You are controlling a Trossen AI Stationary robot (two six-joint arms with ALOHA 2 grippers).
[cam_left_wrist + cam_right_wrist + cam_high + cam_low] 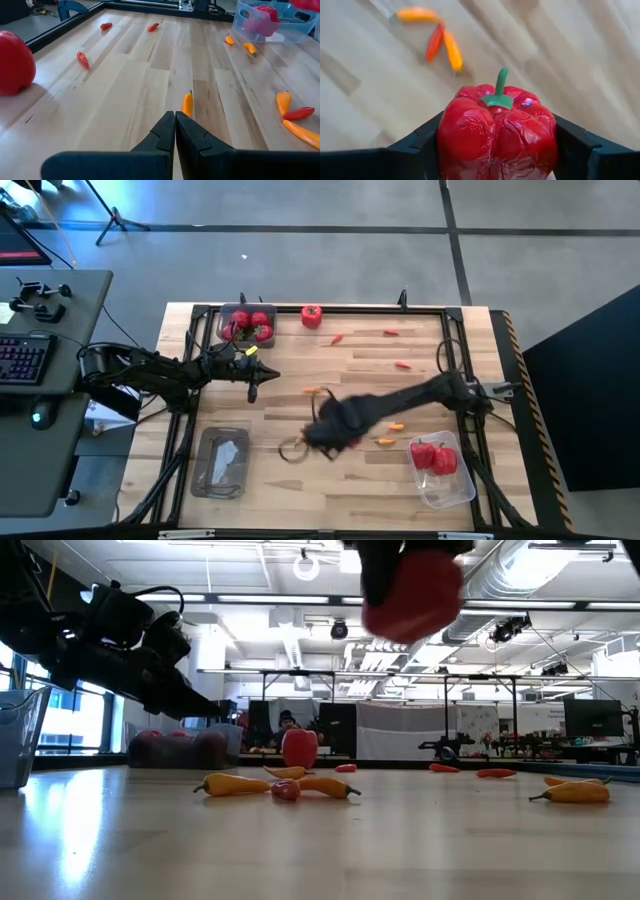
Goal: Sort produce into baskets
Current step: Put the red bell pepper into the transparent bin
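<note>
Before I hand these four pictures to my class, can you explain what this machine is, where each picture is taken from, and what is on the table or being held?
It is a robot with two dark arms at a wooden table, sorting produce into clear tubs. One picture looks straight down, one looks level across the tabletop, and the other two come from cameras on each wrist.

The right gripper has its jaws closed on a red bell pepper, lifted above the table. The left gripper hangs shut and empty over the boards.

Small orange and red peppers lie scattered about. One tub holds bell peppers, another holds round red fruits, and a third holds no red produce.
</note>
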